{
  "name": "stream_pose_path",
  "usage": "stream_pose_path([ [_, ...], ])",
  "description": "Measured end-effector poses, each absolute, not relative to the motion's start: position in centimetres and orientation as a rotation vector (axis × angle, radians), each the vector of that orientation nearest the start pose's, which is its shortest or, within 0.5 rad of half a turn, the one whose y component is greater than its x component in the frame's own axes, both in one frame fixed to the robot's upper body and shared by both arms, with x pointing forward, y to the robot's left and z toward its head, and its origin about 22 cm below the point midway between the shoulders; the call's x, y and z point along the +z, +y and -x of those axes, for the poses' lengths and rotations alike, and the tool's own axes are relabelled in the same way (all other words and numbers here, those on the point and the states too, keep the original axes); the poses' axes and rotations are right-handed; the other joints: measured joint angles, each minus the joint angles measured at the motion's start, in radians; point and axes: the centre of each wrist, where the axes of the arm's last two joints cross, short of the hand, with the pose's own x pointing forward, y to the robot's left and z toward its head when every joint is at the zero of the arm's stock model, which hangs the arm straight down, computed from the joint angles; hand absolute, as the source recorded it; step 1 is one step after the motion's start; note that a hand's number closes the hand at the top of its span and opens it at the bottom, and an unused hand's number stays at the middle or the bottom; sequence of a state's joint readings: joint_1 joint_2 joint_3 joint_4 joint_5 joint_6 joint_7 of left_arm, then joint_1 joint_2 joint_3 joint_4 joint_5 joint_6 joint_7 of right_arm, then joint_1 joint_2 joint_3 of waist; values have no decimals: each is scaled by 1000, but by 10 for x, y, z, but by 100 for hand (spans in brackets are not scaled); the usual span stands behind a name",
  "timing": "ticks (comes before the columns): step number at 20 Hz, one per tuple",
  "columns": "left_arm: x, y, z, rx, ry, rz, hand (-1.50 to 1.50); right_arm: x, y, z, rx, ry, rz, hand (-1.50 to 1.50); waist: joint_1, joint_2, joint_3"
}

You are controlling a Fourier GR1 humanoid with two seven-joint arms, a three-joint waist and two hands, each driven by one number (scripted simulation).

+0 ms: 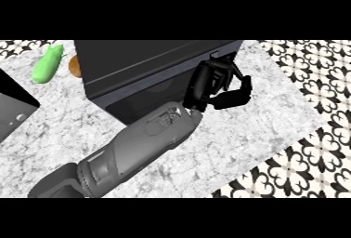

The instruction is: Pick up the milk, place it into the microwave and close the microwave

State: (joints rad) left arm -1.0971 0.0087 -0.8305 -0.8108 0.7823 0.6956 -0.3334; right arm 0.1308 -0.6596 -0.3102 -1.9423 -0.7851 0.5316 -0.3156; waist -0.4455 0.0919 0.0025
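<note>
Milk: not visible to us, so we cannot tell where it sits. Microwave (147, 65) is the dark box at upper centre of the frame. Left hand (209, 86) is at its right front corner, fingers (204, 74) mostly straight against the edge, thumb spread apart to the right, nothing held. Grey forearm runs down to the lower left. We see a green vegetable (48, 64) and an orange item (74, 67) at upper left on the grey counter (240, 139).
</note>
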Motion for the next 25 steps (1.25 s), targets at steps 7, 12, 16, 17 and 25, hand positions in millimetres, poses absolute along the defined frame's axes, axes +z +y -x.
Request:
stream_pose_path([
  [7, 98, -27, -356, -269, -1844, 183, 150, 172, -393, -193, 360, -2234, -399, -150, 36, 2, 2],
  [12, 96, -30, -355, -340, -1848, 214, 150, 177, -401, -188, 340, -2247, -364, -150, 61, 2, 3],
  [16, 94, -31, -355, -393, -1844, 241, -150, 182, -405, -184, 323, -2256, -340, -150, 82, 2, 3],
  [17, 95, -32, -354, -398, -1843, 261, -150, 182, -406, -183, 318, -2258, -337, -150, 88, 3, 2],
  [25, 94, -34, -351, -411, -1832, 342, -150, 189, -411, -173, 301, -2263, -301, -150, 123, -4, 1],
])
